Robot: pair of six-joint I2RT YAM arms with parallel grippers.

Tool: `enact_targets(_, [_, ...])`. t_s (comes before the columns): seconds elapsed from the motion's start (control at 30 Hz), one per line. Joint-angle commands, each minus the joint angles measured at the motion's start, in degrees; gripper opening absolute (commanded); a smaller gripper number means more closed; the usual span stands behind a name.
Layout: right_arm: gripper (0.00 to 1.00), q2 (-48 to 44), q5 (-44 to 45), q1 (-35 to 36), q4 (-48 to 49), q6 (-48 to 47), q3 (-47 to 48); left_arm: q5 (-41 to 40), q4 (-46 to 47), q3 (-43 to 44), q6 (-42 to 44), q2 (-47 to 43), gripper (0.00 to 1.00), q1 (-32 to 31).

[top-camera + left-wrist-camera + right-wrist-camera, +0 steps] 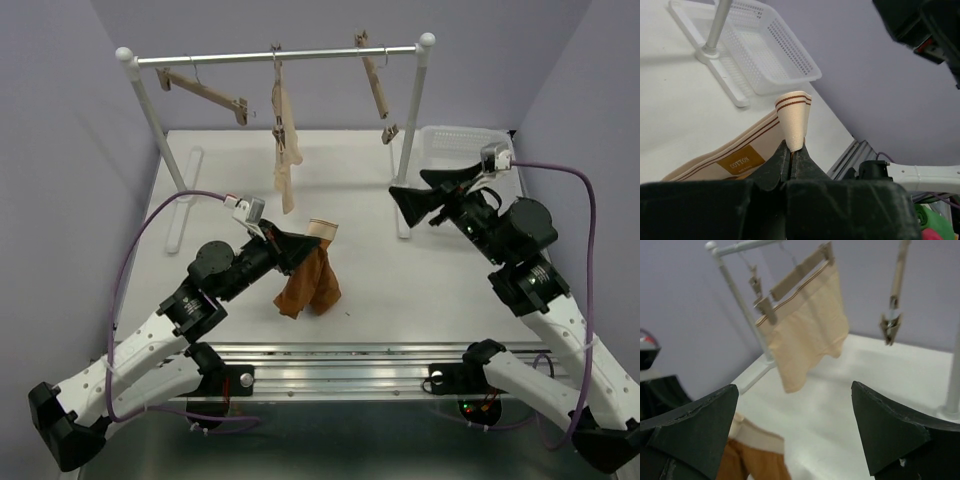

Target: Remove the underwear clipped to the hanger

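The rust orange-brown underwear (310, 282) with a cream waistband (792, 117) hangs from my left gripper (298, 248), clear of every hanger. The left jaws are shut on a fold of the waistband (793, 146). I cannot tell whether its lower end touches the table. Two bare wooden hangers hang on the rail, one tilted at the left (205, 90) and one hanging steeply at the right (375, 85); I cannot tell which one held the underwear. My right gripper (412, 197) is open and empty to the right. In its own view (792, 385) the underwear (755, 465) shows low at the left.
A third hanger (278, 95) in the middle of the white rail (280, 55) holds a pale beige garment (285, 160), also seen in the right wrist view (810, 325). A white mesh basket (455, 145) stands at the back right, next to the rack's right post (410, 170).
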Motion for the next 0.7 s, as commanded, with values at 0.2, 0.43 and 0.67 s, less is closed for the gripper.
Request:
enact_targets(0.2, [1.00, 4.4, -37.5, 0.6, 12.7, 16.6, -15.9, 13.4, 12.8, 1.6, -0.2, 3.7, 0.00, -0.1])
enact_targets(0.43, [1.00, 10.8, -41.5, 2.6, 31.1, 23.6, -18.2, 15.9, 14.6, 2.0, -1.5, 7.5, 0.00, -0.2])
enact_targets(0.67, [0.97, 12.7, -50.0, 5.1, 35.2, 23.1, -18.7, 17.4, 17.6, 2.3, -1.9, 9.1, 0.00, -0.3])
